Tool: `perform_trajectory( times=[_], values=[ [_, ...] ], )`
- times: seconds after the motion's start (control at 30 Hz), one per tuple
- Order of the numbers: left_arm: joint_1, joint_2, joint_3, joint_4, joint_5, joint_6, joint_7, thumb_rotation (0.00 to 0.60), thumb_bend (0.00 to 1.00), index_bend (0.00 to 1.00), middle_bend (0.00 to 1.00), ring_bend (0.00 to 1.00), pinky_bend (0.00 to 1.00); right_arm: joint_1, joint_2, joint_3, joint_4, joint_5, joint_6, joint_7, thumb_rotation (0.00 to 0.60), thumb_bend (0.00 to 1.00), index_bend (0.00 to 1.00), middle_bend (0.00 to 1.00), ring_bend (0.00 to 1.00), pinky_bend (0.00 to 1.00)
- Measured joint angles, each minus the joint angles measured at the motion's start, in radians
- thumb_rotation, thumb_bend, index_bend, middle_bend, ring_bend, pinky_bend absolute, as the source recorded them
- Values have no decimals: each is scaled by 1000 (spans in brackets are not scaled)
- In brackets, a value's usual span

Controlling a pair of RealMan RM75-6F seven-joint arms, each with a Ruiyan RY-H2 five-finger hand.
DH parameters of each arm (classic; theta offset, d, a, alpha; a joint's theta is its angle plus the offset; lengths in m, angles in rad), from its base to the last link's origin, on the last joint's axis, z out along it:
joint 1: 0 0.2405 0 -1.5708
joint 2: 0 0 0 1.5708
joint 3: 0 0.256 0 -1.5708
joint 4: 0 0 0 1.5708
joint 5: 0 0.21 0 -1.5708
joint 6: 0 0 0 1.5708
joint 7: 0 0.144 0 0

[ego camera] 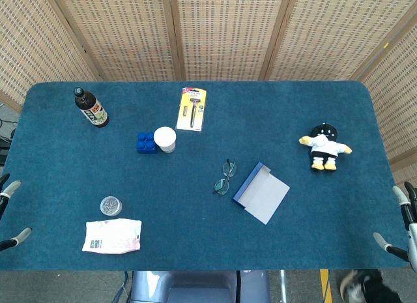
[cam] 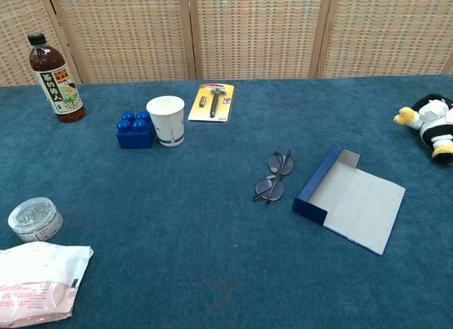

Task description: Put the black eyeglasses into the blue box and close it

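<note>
The black eyeglasses [ego camera: 225,177] [cam: 274,177] lie folded on the blue cloth near the table's middle. Just to their right lies the blue box [ego camera: 262,192] [cam: 350,198], open, with its grey inside showing and its lid flat. At the lower left edge of the head view, only the fingertips of my left hand [ego camera: 12,212] show, spread apart and holding nothing. My right hand [ego camera: 401,228] is at the lower right edge, fingers also apart and empty. Both hands are far from the glasses and the box. The chest view shows neither hand.
A dark bottle [ego camera: 91,108] stands at the back left. A blue block [ego camera: 146,143] and a paper cup [ego camera: 165,139] sit side by side, with a yellow razor pack [ego camera: 192,109] behind them. A plush penguin [ego camera: 324,146] lies right; a round tin [ego camera: 111,205] and packet [ego camera: 112,236] front left.
</note>
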Motion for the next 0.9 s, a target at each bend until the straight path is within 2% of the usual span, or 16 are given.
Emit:
perform_trajectory(
  times=[0.2, 0.27, 0.33, 0.43, 0.47, 0.5, 0.53, 0.6, 0.73, 0.9],
  values=[
    [1, 2, 1, -2, -5, -5, 1, 600, 0, 0, 0, 0, 0, -1, 1, -2, -3, -1, -1, 12, 600, 0, 0, 0, 0, 0],
    [0, 2, 1, -3, -5, -7, 1, 600, 0, 0, 0, 0, 0, -1, 0, -3, -1, -8, 1, 16, 600, 44, 0, 0, 0, 0],
    [-2, 4, 1, -5, -2, -9, -6, 600, 0, 0, 0, 0, 0, 5, 1, -6, 2, -18, -6, 27, 600, 194, 0, 0, 0, 0],
    [-7, 4, -6, -4, -2, -10, -18, 600, 0, 0, 0, 0, 0, 33, 4, -7, 13, -40, -39, 66, 600, 622, 6, 0, 0, 0],
    [-9, 4, -7, -3, -4, -12, -18, 600, 0, 0, 0, 0, 0, 47, 6, -6, 19, -48, -54, 79, 600, 804, 23, 3, 0, 2],
    [-11, 4, -8, -2, -8, -17, -19, 600, 0, 0, 0, 0, 0, 65, 7, -4, 26, -58, -72, 87, 600, 938, 53, 15, 0, 17],
    [-13, 4, -10, -2, -12, -22, -20, 600, 0, 0, 0, 0, 0, 93, 10, 0, 37, -72, -97, 95, 600, 989, 79, 25, 0, 33],
    [-20, 2, -16, -2, -25, -32, -21, 600, 0, 0, 0, 0, 0, 142, 13, 11, 52, -93, -133, 111, 600, 1000, 145, 53, 0, 78],
    [-39, -2, -31, -2, -59, -69, -19, 600, 0, 0, 0, 0, 0, 273, 9, 51, 84, -128, -230, 159, 600, 1000, 183, 82, 0, 88],
    [-69, -13, -50, 3, -108, -127, -13, 600, 0, 0, 0, 0, 0, 422, -15, 89, 111, -144, -386, 168, 600, 1000, 264, 170, 4, 141]
  ],
)
